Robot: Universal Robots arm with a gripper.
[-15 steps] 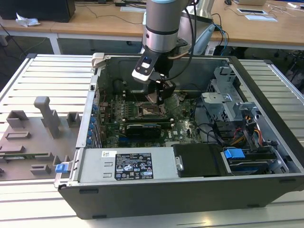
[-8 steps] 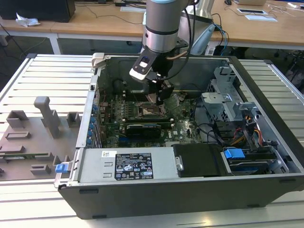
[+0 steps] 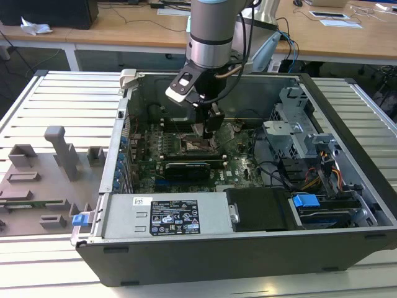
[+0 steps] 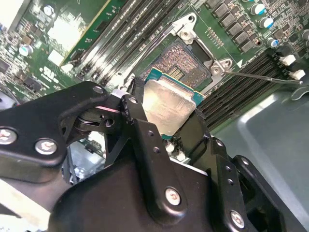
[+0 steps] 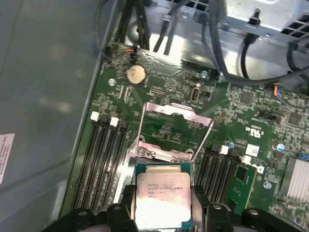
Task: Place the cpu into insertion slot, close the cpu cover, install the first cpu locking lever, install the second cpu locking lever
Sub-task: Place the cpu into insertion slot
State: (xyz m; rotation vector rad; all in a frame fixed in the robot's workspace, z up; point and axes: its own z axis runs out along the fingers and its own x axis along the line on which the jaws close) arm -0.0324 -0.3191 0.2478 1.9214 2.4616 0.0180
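Observation:
My gripper [image 3: 208, 127] reaches down into the open computer case and is shut on the cpu [image 4: 166, 106], a flat square chip with a pale silvery top, gripped by two opposite edges. In both wrist views the chip [image 5: 163, 200] sits between the black fingers [image 4: 133, 108], held tilted just above and beside the insertion slot [image 4: 181, 60]. The slot is a dark square socket with a silvery rim on the green motherboard [image 3: 232, 167], and its contacts lie bare. The cpu cover [image 5: 174, 110], a thin silvery frame, stands swung up and open behind the socket. A thin lever rod [image 4: 260, 76] sticks out sideways.
Long black memory slots [image 5: 104, 159] flank the socket on both sides. A long black card [image 3: 186, 169] lies in front of it, the labelled power supply [image 3: 173, 217] nearer still. Cables [image 3: 279, 174] and a drive cage [image 3: 298, 130] fill the exterior view's right. Case walls enclose everything.

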